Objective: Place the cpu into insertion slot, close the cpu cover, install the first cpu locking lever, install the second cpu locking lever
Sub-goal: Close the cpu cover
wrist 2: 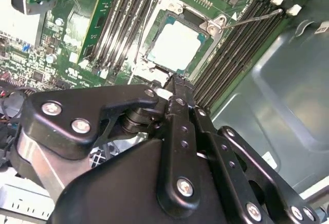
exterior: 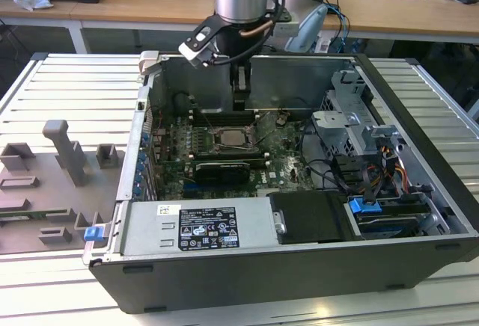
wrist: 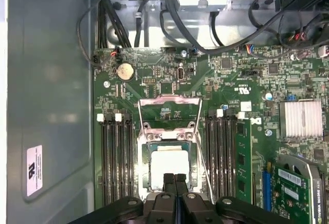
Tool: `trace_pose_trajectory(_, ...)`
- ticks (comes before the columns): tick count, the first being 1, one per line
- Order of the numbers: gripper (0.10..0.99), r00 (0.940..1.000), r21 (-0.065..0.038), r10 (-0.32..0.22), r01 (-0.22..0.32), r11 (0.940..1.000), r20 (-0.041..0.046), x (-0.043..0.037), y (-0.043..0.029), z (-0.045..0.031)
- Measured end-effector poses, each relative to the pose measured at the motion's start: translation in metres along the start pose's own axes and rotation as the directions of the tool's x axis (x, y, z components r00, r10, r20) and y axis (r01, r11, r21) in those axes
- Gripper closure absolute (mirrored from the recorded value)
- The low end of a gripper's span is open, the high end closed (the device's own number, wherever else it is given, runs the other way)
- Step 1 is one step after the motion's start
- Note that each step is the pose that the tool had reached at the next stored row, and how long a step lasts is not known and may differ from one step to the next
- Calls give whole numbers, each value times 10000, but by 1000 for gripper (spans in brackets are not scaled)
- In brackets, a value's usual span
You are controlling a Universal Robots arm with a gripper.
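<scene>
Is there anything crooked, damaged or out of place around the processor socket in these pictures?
Nothing looks damaged. The cpu lies flat and square in the insertion slot. One thing stands out: the cpu cover appears raised open, and a thin locking lever sticks out loose over the memory slots.

We see a black computer case (exterior: 224,285) lying open on a slatted metal table (exterior: 67,79). Along its near wall sits a labelled silvery power supply (exterior: 150,229), and a black graphics card (exterior: 218,170) stands on the green board (exterior: 288,167) just beyond. In the first wrist view, long black memory slots (wrist: 115,157) run in rows, with a coin battery (wrist: 124,70) near their white-latched ends. Grey fixture blocks (exterior: 63,154) stand on the table at the exterior view's left.
</scene>
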State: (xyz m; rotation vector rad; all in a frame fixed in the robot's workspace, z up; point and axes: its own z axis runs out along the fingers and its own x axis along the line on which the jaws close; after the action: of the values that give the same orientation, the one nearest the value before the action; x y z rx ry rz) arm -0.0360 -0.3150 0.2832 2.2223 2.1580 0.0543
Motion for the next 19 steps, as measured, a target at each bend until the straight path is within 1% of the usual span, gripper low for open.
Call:
trace_pose_trajectory(3,980,10000,0,-1,1,10000,4,0,41,-2)
trace_pose_trajectory(5,980,10000,1,0,0,10000,5,2,82,0)
trace_pose_trajectory(10,980,10000,0,-2,2,10000,7,4,139,3)
trace_pose_trajectory(14,980,10000,0,0,0,10000,8,5,199,6)
trace_pose_trajectory(17,980,10000,0,-2,2,10000,9,7,273,10)
trace_pose_trajectory(19,980,10000,0,0,0,10000,8,8,303,12)
